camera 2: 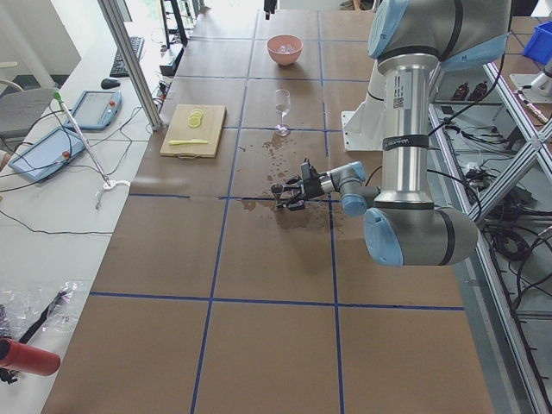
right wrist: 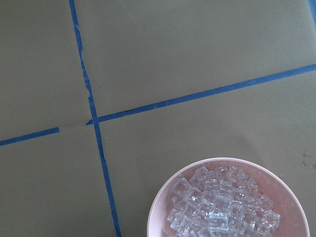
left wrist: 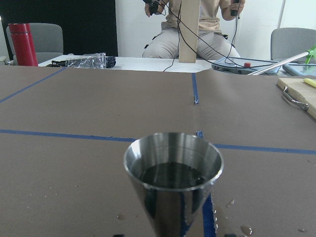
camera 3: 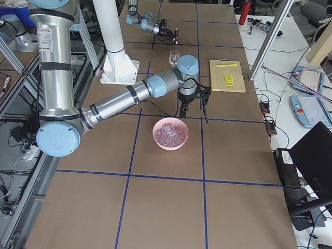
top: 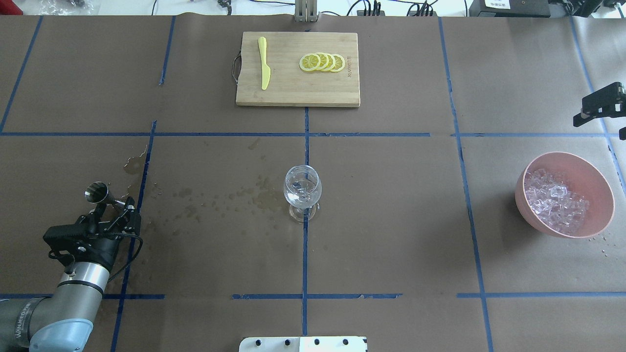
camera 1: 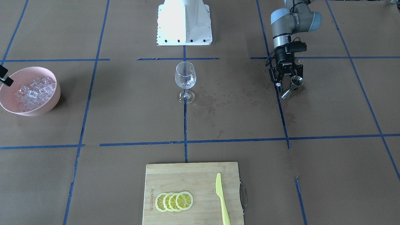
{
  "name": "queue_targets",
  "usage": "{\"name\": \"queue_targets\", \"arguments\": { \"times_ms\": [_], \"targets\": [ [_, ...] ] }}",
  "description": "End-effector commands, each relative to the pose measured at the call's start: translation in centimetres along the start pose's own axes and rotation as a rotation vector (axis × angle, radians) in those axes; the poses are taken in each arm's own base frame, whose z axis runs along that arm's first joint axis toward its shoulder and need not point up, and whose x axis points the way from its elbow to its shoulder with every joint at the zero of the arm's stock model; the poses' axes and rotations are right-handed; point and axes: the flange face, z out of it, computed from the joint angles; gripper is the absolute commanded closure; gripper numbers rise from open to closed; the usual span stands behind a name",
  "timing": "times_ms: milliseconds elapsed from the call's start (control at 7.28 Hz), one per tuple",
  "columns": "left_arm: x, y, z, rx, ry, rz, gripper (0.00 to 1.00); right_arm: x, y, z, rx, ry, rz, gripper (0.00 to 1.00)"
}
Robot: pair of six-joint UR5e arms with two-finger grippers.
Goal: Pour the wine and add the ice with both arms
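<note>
Cutting board (camera 1: 187, 178): nearest the lens in the front-facing view, at the counter (camera 1: 328, 175) edge. Four overlapping lemon slices (camera 1: 174, 201) and a yellow-green knife (camera 1: 222, 197) lie on it.
Wine glass (camera 1: 185, 79): upright on a blue tape line mid-counter, with wet spots darkening the paper beside it.
Left tool (camera 1: 287, 85): still open, closing on the waist of a steel jigger (camera 1: 293, 87), which tilts in this view.
Right tool (camera 1: 4, 76): only black tips show at the picture's edge, over the rim of the pink bowl (camera 1: 47, 107).
Ice (camera 1: 34, 90): heaped in that bowl.
Overhead view: the left tool is low over the counter, well to the left of the glass, and the jigger's open cup points away from the robot. The right tool is at the right edge, beyond the bowl, with its fingers apart and nothing between them.
Left-side view: the near left arm (camera 2: 414, 129) reaches low over the wet patch with the jigger at its tip.
Right-side view: the right tool hangs pointing down near the bowl's far side, fingers spread and empty.
Left wrist view: wine (left wrist: 173, 175) is a small pool low inside the jigger's cup. A seated person (left wrist: 197, 29) and a red bottle (left wrist: 22, 44) are past the counter.
Right wrist view: the bowl of ice is at lower right, and blue tape crosses the bare paper.
</note>
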Motion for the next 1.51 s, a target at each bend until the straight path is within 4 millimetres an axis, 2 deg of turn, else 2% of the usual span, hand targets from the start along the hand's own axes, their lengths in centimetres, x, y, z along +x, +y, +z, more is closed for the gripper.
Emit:
{"name": "queue_targets", "arguments": {
  "times_ms": [0,275,549,687,961,1236,1373],
  "targets": [
    [-0.2,-0.3,0.3,0.01,-0.005,-0.001,0.37,-0.2,0.1,0.2,-0.004,0.0,-0.004,0.0],
    [-0.6,-0.5,0.4,0.022,-0.01,0.003,0.4,-0.3,0.2,0.4,-0.007,0.0,-0.008,0.0],
    [-0.5,-0.6,0.4,0.028,-0.008,0.0,0.51,-0.4,0.3,0.2,-0.005,-0.001,-0.008,0.0],
    [-0.2,-0.7,0.4,0.028,-0.005,-0.005,0.7,-0.4,0.4,0.3,-0.006,-0.001,-0.009,0.0],
    [-0.2,-1.3,0.1,0.04,0.0,-0.015,1.0,-0.2,0.5,0.3,-0.008,0.0,-0.009,0.0],
    [0.5,-3.1,-0.3,0.046,0.01,-0.039,1.0,0.0,1.0,0.5,-0.005,0.009,-0.013,0.0],
    [1.0,-4.6,-0.4,0.057,0.013,-0.044,1.0,0.0,1.4,0.6,-0.001,0.018,-0.019,0.0]
  ]
}}
